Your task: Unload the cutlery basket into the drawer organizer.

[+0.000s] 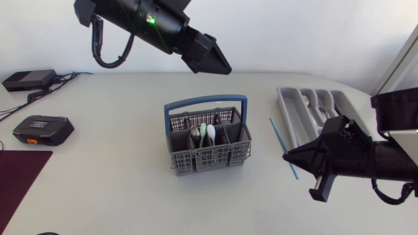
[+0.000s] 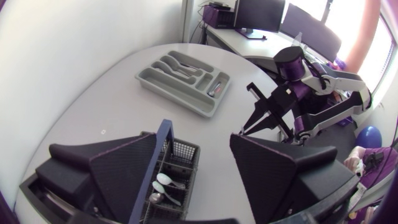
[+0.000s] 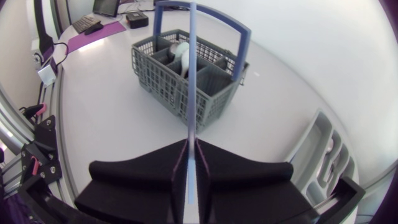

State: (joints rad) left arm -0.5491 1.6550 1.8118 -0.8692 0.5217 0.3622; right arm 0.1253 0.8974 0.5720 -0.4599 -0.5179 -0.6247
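The grey cutlery basket [image 1: 208, 151] with a blue handle stands mid-table, holding several spoons [image 1: 203, 134]. My left gripper [image 1: 219, 64] hangs open above and behind it. In the left wrist view its fingers [image 2: 115, 167] stand wide apart over the basket [image 2: 177, 163], touching nothing. My right gripper [image 1: 288, 155] is between the basket and the grey drawer organizer [image 1: 290, 116], shut on a thin blue stick [image 1: 281, 143]. In the right wrist view the stick [image 3: 191, 81] runs straight out of the gripper [image 3: 191, 163] toward the basket [image 3: 163, 82]. The organizer [image 2: 163, 90] holds some cutlery.
A black and orange box [image 1: 42, 129] and a black device [image 1: 29, 79] with cables lie at the table's left. A dark red mat [image 1: 19, 176] covers the front left corner. The organizer [image 3: 323, 158] lies beside my right gripper.
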